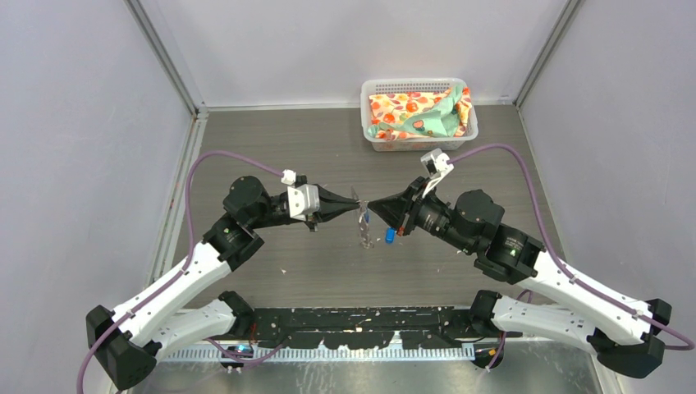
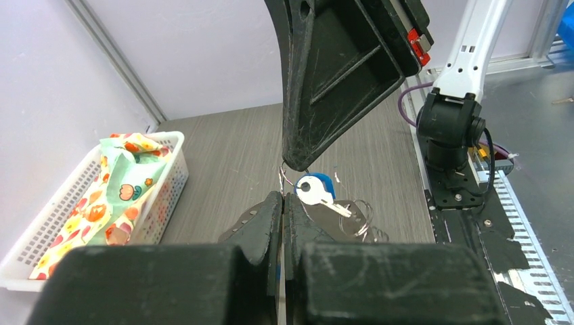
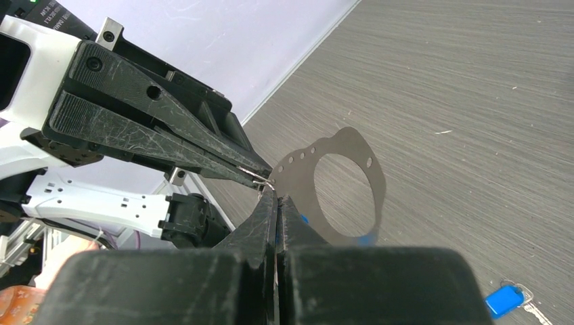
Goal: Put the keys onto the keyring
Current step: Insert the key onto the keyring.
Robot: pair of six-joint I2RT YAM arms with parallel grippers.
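Closest in, the right end effector (image 3: 275,196) has its fingers pressed together, and it looks clamped on the rim of the keyring (image 3: 352,181). The left end effector (image 2: 283,202) meets it tip to tip, also pinched tight. I cannot tell whether it nips the same rim or only a bit of fine wire there.

The keyring hangs clear of the counter (image 1: 287,148) near its middle. Its flat face is turned to the right wrist, and its long axis drops from the tips toward the near edge. The first key (image 2: 315,188) sits just beside the tips, blue head uppermost, blade slanting toward the near edge. The second key (image 3: 504,300) lies on the counter, apart from the ring on its right-hand side.

To my eye this is the threading step. It would go best with one arm holding dead steady while the other works in tiny moves. The key's hole should stay lined up with the wire, without tugging the tips apart.
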